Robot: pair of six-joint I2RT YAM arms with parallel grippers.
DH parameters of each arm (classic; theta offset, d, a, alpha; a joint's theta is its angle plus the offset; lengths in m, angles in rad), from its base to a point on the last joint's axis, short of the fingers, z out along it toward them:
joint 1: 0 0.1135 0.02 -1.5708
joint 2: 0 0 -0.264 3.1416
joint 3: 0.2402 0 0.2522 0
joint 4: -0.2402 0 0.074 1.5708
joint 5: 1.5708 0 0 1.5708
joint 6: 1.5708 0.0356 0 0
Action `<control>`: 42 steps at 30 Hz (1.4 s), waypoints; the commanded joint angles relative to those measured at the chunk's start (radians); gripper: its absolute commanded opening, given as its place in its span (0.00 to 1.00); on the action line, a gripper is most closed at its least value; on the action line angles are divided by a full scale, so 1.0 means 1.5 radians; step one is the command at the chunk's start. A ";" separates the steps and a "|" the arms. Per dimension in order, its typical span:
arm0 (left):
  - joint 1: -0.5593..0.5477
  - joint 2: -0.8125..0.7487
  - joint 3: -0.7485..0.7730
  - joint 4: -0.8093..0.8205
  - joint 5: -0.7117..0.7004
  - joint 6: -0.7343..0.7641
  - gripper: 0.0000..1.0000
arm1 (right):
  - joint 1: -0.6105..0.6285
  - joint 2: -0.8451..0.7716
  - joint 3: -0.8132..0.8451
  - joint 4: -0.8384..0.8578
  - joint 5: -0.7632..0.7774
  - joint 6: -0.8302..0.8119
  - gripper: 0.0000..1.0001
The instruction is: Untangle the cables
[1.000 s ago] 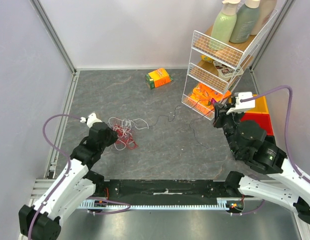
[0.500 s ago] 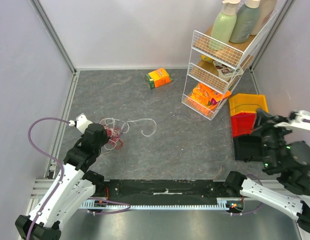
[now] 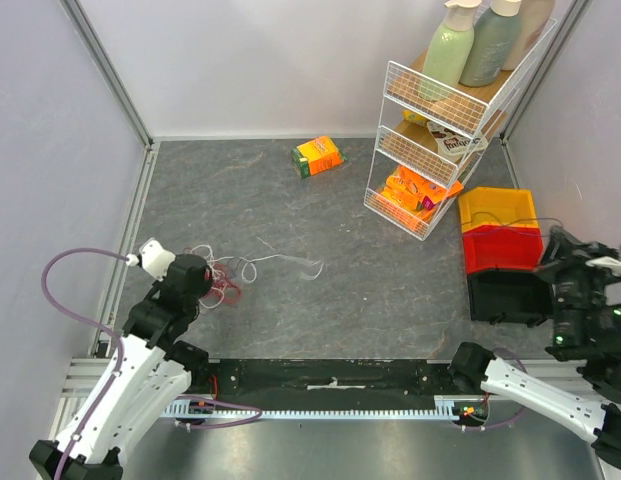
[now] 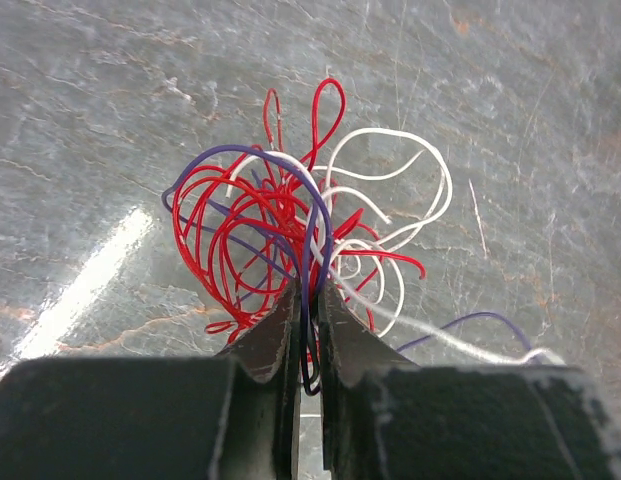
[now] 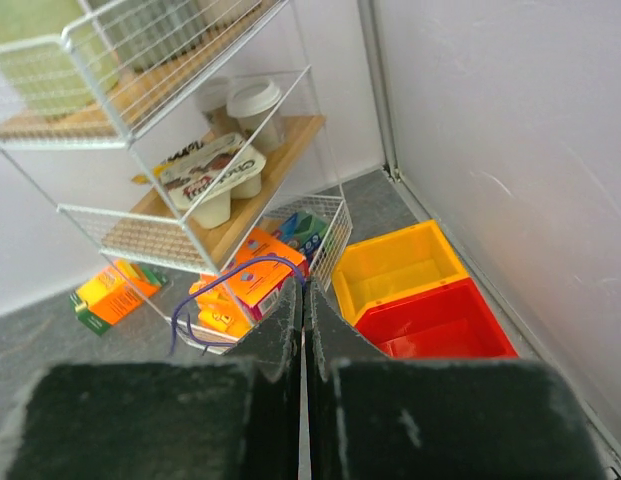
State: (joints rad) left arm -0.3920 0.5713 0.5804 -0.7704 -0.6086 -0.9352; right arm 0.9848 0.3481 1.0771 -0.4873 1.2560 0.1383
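Left arm [image 3: 150,340] bends low, left tool [image 4: 308,300] pinching the tangled thin red, white and purple cables [image 4: 280,215]; raised right tool [image 5: 301,290] pinches a thin dark wire loop [image 5: 230,266].

Lettering is partly legible on the dessert pack: print on the orange box [image 3: 318,156] is too blurred.

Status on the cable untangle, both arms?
Left gripper: fingers shut on the red-white tangle. Right gripper: fingers shut on a dark cable, raised at far right. Wire rack close beside that cable.
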 commanded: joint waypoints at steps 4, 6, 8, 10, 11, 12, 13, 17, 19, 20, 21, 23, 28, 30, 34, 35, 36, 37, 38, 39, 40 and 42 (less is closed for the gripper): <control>0.004 -0.058 0.011 -0.057 -0.098 -0.125 0.02 | 0.005 -0.022 0.027 0.013 -0.009 -0.031 0.00; 0.005 -0.056 0.019 -0.066 -0.111 -0.133 0.02 | 0.005 -0.015 0.029 0.004 0.007 -0.033 0.00; 0.004 -0.050 0.026 -0.052 -0.103 -0.101 0.02 | 0.006 -0.016 0.027 0.006 -0.023 -0.020 0.00; 0.005 -0.040 0.026 -0.016 -0.075 -0.058 0.02 | 0.010 0.000 0.017 0.009 -0.095 0.005 0.00; 0.005 -0.032 0.022 0.017 -0.041 -0.023 0.02 | 0.010 0.017 0.010 0.005 -0.136 0.017 0.00; 0.005 -0.025 0.016 0.045 -0.018 0.000 0.02 | 0.011 0.043 0.005 -0.001 -0.171 0.034 0.00; 0.005 -0.013 0.014 0.067 0.006 0.015 0.02 | 0.011 0.070 -0.002 -0.004 -0.207 0.052 0.00; 0.005 0.036 0.018 0.110 0.068 0.048 0.02 | 0.011 0.163 -0.042 0.015 -0.334 0.121 0.00; 0.005 0.054 0.027 0.112 0.091 0.072 0.02 | 0.012 0.182 -0.073 0.035 -0.384 0.142 0.00; 0.005 0.060 0.031 0.113 0.097 0.081 0.03 | 0.011 0.190 -0.087 0.041 -0.403 0.145 0.00; 0.005 0.062 0.032 0.112 0.101 0.091 0.03 | 0.010 0.194 -0.096 0.038 -0.408 0.146 0.00; 0.005 0.055 0.028 0.113 0.102 0.096 0.04 | 0.011 0.194 -0.104 0.022 -0.394 0.151 0.00; 0.005 0.017 0.001 0.146 0.125 0.098 0.07 | 0.011 0.187 -0.111 -0.007 -0.371 0.152 0.00; 0.005 0.015 -0.002 0.156 0.139 0.097 0.07 | 0.011 0.213 -0.102 -0.042 -0.322 0.167 0.00; 0.006 0.023 -0.002 0.163 0.157 0.096 0.08 | -0.004 0.268 -0.056 -0.127 -0.187 0.216 0.00; 0.005 0.024 -0.001 0.164 0.160 0.096 0.07 | -0.016 0.278 -0.038 -0.142 -0.173 0.229 0.00; 0.005 0.025 -0.004 0.166 0.163 0.096 0.07 | -0.041 0.289 -0.025 -0.144 -0.169 0.229 0.00; 0.004 0.024 -0.006 0.169 0.169 0.095 0.07 | -0.071 0.299 -0.010 -0.148 -0.169 0.229 0.00; 0.004 0.022 -0.010 0.173 0.175 0.095 0.07 | -0.103 0.310 0.004 -0.147 -0.175 0.226 0.00; 0.004 0.021 -0.015 0.177 0.183 0.095 0.08 | -0.146 0.322 0.017 -0.147 -0.190 0.222 0.00; 0.005 0.019 -0.019 0.182 0.190 0.093 0.08 | -0.186 0.337 0.034 -0.147 -0.206 0.218 0.00; 0.005 0.011 -0.030 0.194 0.209 0.089 0.08 | -0.274 0.370 0.048 -0.135 -0.237 0.205 0.00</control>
State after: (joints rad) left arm -0.3878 0.6060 0.5636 -0.5549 -0.3523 -0.8234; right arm 0.7563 0.8497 1.0573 -0.6888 0.9051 0.4389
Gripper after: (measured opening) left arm 0.127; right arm 0.008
